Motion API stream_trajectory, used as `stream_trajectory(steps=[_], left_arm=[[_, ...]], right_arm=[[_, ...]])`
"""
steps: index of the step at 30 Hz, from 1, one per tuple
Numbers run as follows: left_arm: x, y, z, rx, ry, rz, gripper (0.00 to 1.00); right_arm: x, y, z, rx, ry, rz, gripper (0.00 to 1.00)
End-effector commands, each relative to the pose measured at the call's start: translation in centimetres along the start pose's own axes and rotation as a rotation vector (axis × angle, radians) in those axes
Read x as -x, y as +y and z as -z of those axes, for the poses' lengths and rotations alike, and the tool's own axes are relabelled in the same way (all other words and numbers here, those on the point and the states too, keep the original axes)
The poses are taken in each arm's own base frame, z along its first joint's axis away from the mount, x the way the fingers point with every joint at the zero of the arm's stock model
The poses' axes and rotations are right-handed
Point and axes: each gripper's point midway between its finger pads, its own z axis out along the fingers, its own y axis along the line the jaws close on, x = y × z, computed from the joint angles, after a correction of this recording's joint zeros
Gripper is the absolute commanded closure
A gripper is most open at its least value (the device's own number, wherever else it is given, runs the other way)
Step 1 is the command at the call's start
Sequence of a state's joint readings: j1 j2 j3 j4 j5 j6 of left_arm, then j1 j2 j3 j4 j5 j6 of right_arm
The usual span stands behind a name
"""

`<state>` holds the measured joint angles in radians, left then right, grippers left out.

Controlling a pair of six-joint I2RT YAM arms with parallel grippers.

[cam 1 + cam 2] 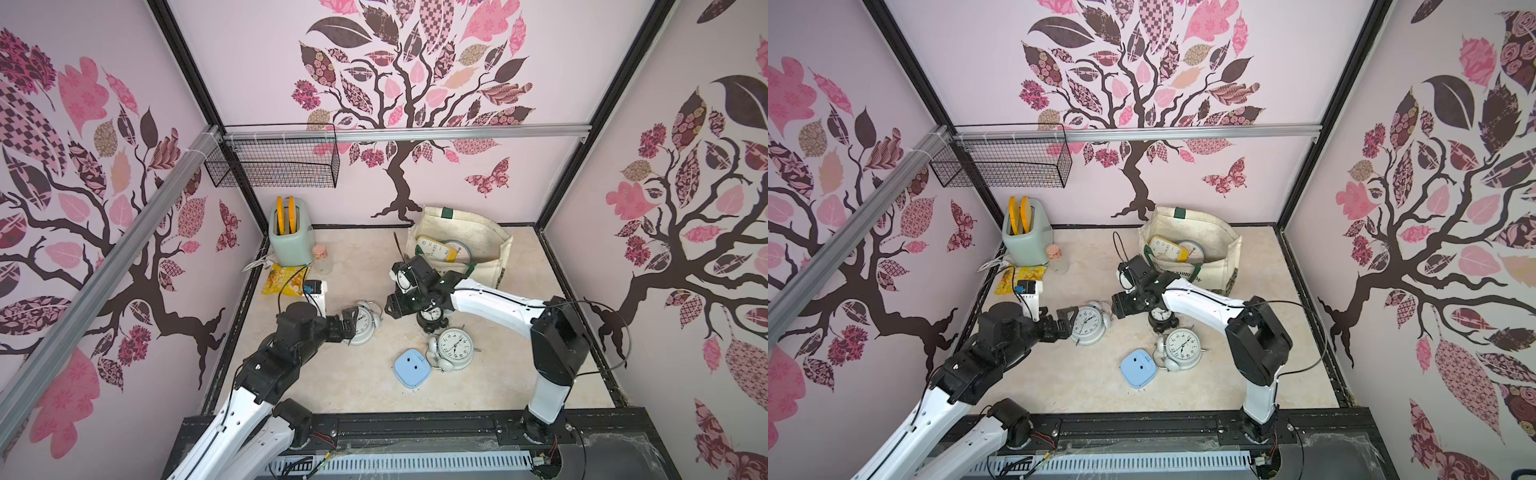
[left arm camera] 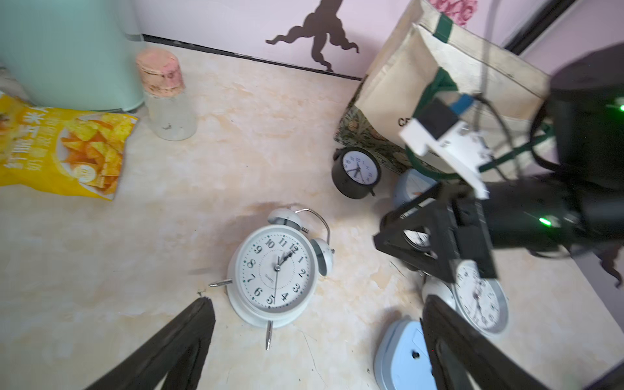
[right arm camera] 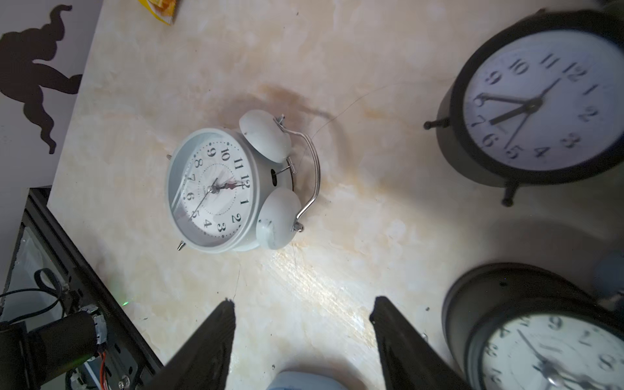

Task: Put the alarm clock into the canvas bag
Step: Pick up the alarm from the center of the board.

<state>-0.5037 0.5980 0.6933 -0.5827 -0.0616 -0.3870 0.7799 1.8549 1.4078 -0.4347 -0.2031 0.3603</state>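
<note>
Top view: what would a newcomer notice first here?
Alarm clocks litter the middle of the pale table: a white twin-bell clock by the left arm, a small black clock under the right arm, and a second white clock nearer the front. At the back wall, the canvas bag stands open with a yellow clock already inside.

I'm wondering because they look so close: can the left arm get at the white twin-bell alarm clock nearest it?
Probably yes: the open left hand hovers well above and short of the white twin-bell alarm clock, with nothing between them.
</note>
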Motion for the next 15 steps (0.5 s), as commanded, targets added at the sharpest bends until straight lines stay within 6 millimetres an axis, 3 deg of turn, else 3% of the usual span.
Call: stream_trajectory(steps=[1,8,15], left_arm=[[-1.1,-1.9,0.5,-0.145,-0.015,-0.033,0.02],[-1.4,-2.2,-0.1,-0.165,0.001,-0.032,0.02],[-1.3,-2.8,0.1,-0.22,-0.009,-0.005,0.02]], right_arm=[[0.6,-0.3,-2.6,-0.018,0.028,0.021,0.36],[1.0,-0.6,-6.4,-0.013,0.073,-0.016,0.43],[1.4,-1.4,-8.9,-0.046,0.082,-0.041,0.53]])
